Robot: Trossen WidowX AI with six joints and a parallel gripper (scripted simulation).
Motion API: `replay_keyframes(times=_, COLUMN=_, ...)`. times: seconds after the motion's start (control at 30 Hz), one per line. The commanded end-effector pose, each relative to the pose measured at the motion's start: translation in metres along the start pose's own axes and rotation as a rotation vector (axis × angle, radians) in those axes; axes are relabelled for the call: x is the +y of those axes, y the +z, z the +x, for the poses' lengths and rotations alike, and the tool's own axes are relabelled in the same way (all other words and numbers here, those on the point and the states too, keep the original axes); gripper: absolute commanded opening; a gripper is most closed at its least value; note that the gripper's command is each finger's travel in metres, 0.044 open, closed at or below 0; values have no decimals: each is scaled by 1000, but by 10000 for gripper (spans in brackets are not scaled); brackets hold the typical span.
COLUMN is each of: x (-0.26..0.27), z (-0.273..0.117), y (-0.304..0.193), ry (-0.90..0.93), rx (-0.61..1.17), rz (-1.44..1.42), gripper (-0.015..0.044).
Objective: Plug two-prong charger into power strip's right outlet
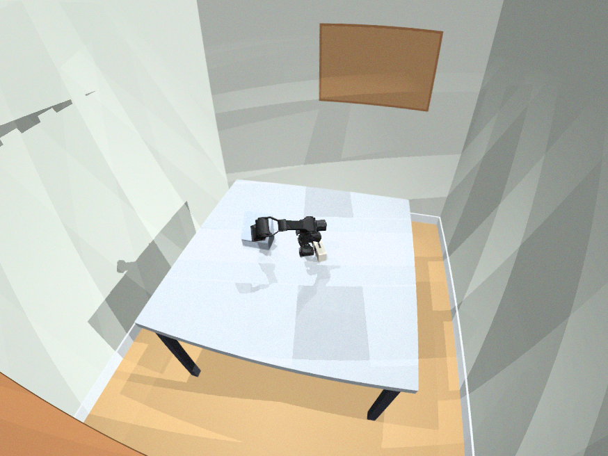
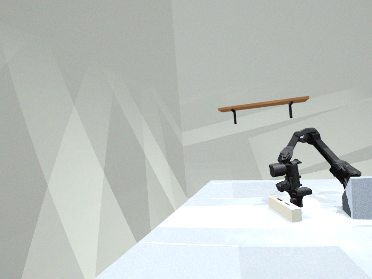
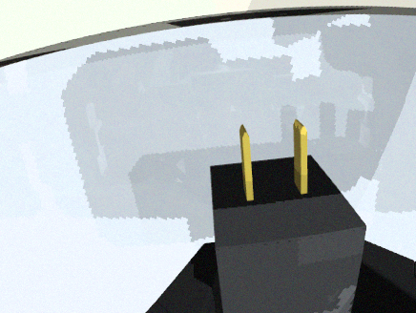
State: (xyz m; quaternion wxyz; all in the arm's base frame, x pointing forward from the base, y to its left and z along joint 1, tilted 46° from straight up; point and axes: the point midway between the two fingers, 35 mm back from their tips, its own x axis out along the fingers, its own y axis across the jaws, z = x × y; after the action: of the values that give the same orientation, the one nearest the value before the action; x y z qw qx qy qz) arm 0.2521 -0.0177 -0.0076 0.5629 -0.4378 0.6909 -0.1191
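Note:
The charger (image 3: pixel 286 267) is a dark block with two bare gold prongs that stick out of its face, outside any outlet. My gripper (image 1: pixel 306 250) (image 2: pixel 296 202) is shut on the charger, with a finger on each side of its body in the wrist view. The cream power strip (image 1: pixel 321 254) (image 2: pixel 284 209) lies on the table, with two dark outlets on its top in the exterior view. The gripper is low, close beside the strip on the arm-base side. The prongs are hidden in the top and exterior views. I cannot make out the strip in the wrist view.
The arm's base stands by a grey-blue block (image 1: pixel 257 242) (image 2: pixel 361 198) on the pale table (image 1: pixel 220 294) (image 2: pixel 192 228). Shadows cross the table top. A wooden shelf (image 2: pixel 264 104) is on the wall behind. In the wrist view, a dark-edged pale band crosses the top.

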Motion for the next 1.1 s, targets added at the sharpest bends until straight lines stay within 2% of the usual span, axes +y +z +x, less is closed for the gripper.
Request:
replay_keyframes(times=0.0, x=0, z=0, y=8, ry=-2, rx=-2, rz=-10, gripper=0)
replay_keyframes(times=1.07, x=0, z=0, y=16, ry=-2, rx=-2, rz=-17, gripper=0)
